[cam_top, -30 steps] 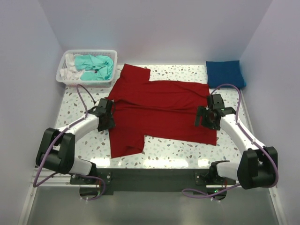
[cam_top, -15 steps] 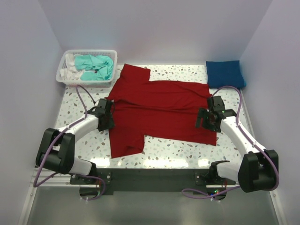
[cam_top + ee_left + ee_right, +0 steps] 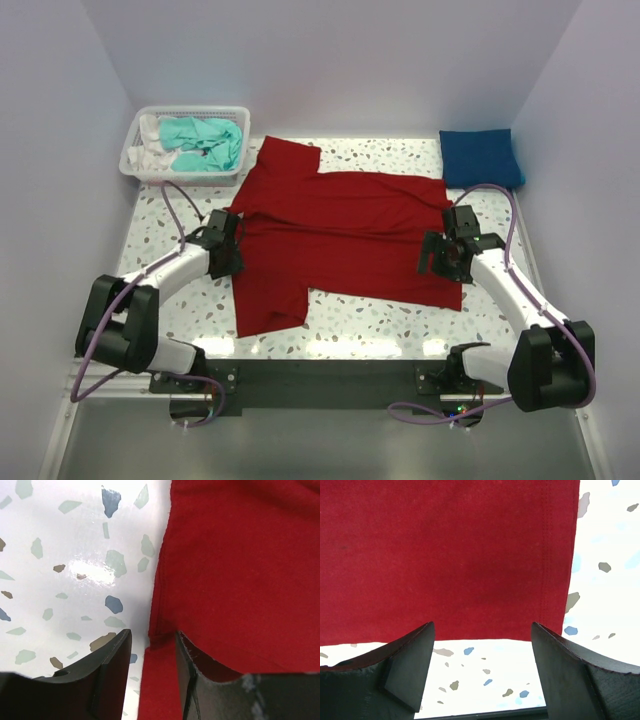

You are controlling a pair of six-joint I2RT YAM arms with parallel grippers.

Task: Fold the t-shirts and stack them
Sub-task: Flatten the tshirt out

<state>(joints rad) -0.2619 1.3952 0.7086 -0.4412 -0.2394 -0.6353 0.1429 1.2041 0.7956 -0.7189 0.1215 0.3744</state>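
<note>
The deep red t-shirt (image 3: 340, 230) lies spread flat on the speckled table, with one sleeve toward the basket and one toward the near edge. My left gripper (image 3: 229, 252) is at the shirt's left edge. In the left wrist view the left gripper (image 3: 151, 640) is partly open, and its fingers straddle the red cloth's edge (image 3: 240, 570) without pinching it. My right gripper (image 3: 441, 256) hangs over the shirt's right hem. In the right wrist view the right gripper (image 3: 482, 630) is wide open and empty above the red cloth's near edge (image 3: 450, 555). The royal blue t-shirt (image 3: 480, 157) lies folded at the back right. The teal t-shirt (image 3: 207, 143) lies crumpled in the basket.
A white mesh basket (image 3: 133, 165) stands at the back left and also holds a white cloth (image 3: 150, 152). White walls close in the table on three sides. Bare table (image 3: 360, 325) shows between the shirt and the near edge.
My right gripper has shifted slightly toward the near right along the shirt's hem. The left arm and the shirts have not visibly moved.
</note>
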